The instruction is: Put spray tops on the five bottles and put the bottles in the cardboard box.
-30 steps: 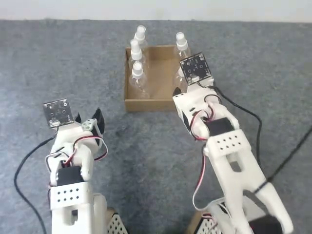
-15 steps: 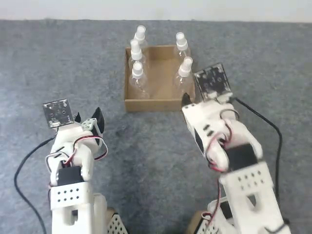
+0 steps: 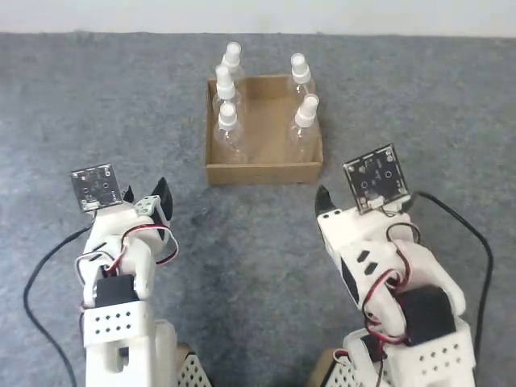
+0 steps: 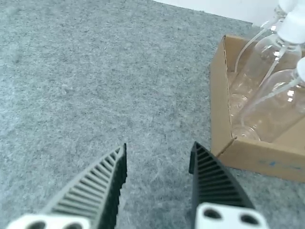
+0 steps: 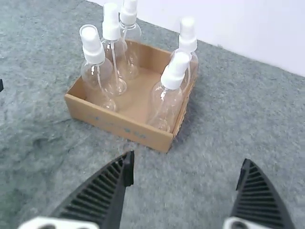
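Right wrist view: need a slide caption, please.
Open right gripper facing five spray-topped bottles standing in the cardboard box.

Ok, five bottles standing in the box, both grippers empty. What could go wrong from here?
1. The bottles rise well above the low walls of the cardboard box, so a knock could topple them; the near-right bottle stands by the corner.
2. The right gripper is open and points at the box; a forward move might push it.
3. Whether each spray top is fully seated cannot be told.
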